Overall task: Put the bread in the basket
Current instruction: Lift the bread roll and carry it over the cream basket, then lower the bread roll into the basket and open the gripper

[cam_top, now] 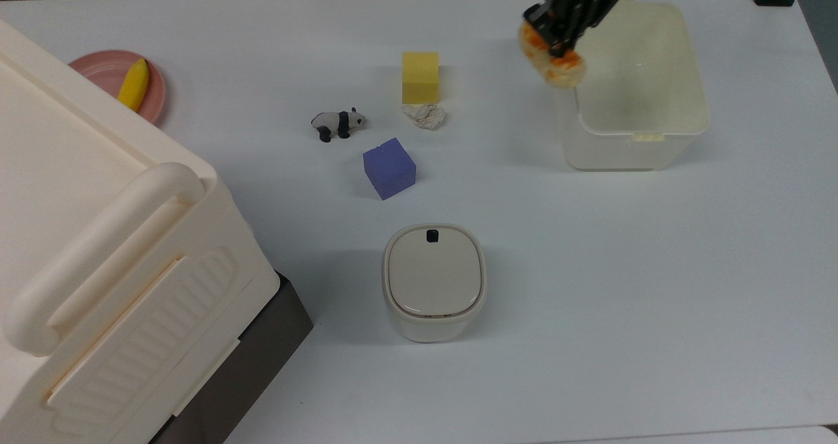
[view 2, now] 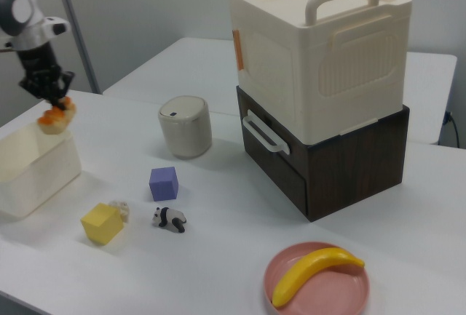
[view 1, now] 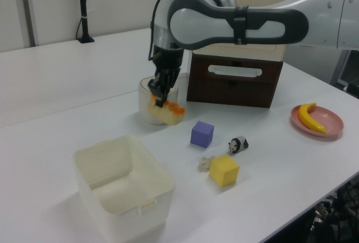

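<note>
Pincer (cam_top: 562,28) holds bread (cam_top: 553,61) aloft over the basket (cam_top: 681,126) rim's edge.

No legible text, labels, brand marks, numbers or signs on any object or surface in the three views.
</note>
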{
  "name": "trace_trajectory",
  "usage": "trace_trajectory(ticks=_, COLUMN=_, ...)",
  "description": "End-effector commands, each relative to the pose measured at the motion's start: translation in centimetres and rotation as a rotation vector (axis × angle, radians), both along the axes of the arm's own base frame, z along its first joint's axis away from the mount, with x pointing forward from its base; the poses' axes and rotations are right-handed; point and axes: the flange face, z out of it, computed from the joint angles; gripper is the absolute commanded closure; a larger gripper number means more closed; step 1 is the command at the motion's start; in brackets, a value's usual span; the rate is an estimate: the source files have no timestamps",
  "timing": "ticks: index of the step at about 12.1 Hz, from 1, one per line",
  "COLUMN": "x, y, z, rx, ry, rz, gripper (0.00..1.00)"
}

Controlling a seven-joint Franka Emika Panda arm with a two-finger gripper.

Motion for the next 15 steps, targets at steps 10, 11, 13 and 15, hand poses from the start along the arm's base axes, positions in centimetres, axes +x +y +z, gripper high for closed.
trace_trajectory(ticks=10, x=-8.3, y=12.2, z=-2.0, rx=0.009, ry=0.062, rz=-0.05, gripper=1.0)
trace_trajectory(ticks=11, x=-8.0, y=12.2, z=-2.2, rx=0.009, ry=0.064, rz=-0.05, gripper=0.7)
trace_trajectory(ticks=13, x=-7.3, y=12.2, z=-2.8, rx=0.03, ry=0.052, rz=-0.051, gripper=0.26)
trace_trajectory(ticks=15, x=-6.9, y=12.1, z=-3.0, rx=0.026, ry=0.044, rz=-0.046, gripper=0.0)
